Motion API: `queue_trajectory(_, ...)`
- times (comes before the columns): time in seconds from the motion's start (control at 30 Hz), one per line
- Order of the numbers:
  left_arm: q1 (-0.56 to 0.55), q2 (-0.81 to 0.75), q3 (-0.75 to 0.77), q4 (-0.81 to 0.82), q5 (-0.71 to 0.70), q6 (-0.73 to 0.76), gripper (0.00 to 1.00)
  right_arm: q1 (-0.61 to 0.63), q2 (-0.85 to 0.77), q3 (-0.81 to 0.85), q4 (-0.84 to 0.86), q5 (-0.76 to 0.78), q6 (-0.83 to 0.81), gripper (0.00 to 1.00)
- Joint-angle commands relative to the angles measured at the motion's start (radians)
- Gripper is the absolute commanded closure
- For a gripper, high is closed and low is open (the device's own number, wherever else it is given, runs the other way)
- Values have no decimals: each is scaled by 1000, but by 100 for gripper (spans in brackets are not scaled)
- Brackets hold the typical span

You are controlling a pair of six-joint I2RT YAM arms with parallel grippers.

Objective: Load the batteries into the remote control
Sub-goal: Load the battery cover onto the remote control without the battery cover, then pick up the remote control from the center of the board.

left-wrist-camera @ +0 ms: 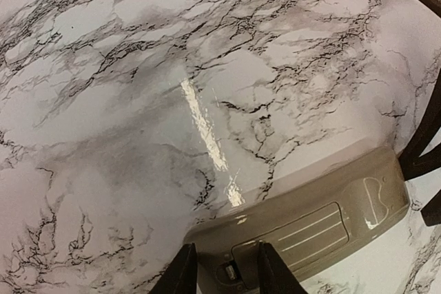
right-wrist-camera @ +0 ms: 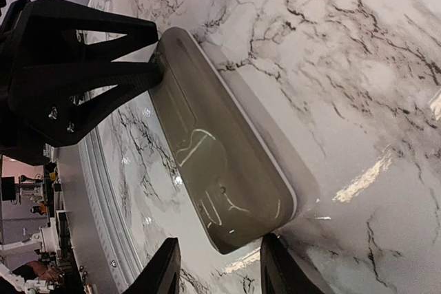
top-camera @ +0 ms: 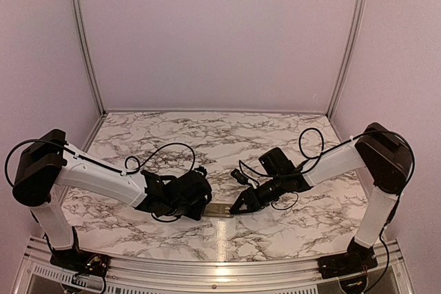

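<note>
Our left claw (left-wrist-camera: 226,253) straddles one end of the remote (left-wrist-camera: 372,191), jaws apart; we cannot tell if it pinches. Likewise our right claw (right-wrist-camera: 219,242) at the other end. The remote lies back up at the tabletop's (top-camera: 207,135) 6 o'clock, left claw at its 9, right at its 3. Its cover (left-wrist-camera: 303,235) looks shut and no batteries show, so we cannot judge whether loading is done. We read no writing

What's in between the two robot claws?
The remote control, back side up, lies between the left gripper and right gripper, one at each end. The top view shows it.
</note>
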State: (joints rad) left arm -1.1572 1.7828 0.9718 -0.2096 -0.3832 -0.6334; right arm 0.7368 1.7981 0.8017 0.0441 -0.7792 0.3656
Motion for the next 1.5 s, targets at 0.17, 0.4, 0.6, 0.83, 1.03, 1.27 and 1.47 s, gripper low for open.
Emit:
queue_trajectory(0.17, 30, -17, -91, -104, 21, -5, 75, 10, 0, 20, 11, 3, -6, 62)
queue_trajectory(0.4, 46, -28, -117, -90, 22, -6, 85, 10, 8, 25, 13, 1, -3, 62)
queue_trajectory(0.6, 47, -48, -104, -60, 36, 13, 75, 10, 5, 25, 11, 2, -3, 62)
queue_trajectory(0.83, 66, -188, -105, -25, 39, 143, 46, -19, -43, 24, 7, -11, -18, 56)
queue_trajectory(1.03, 106, -292, -97, 1, 170, 426, 13, -78, -181, 1, 21, -31, -63, 35)
queue_trajectory(1.27, 119, -186, 19, -128, 380, 678, 3, -133, -341, -35, 49, -32, -90, 7)
queue_trajectory(1.47, 119, -37, 148, -236, 391, 787, 10, -152, -442, -70, 91, -24, -96, 2)
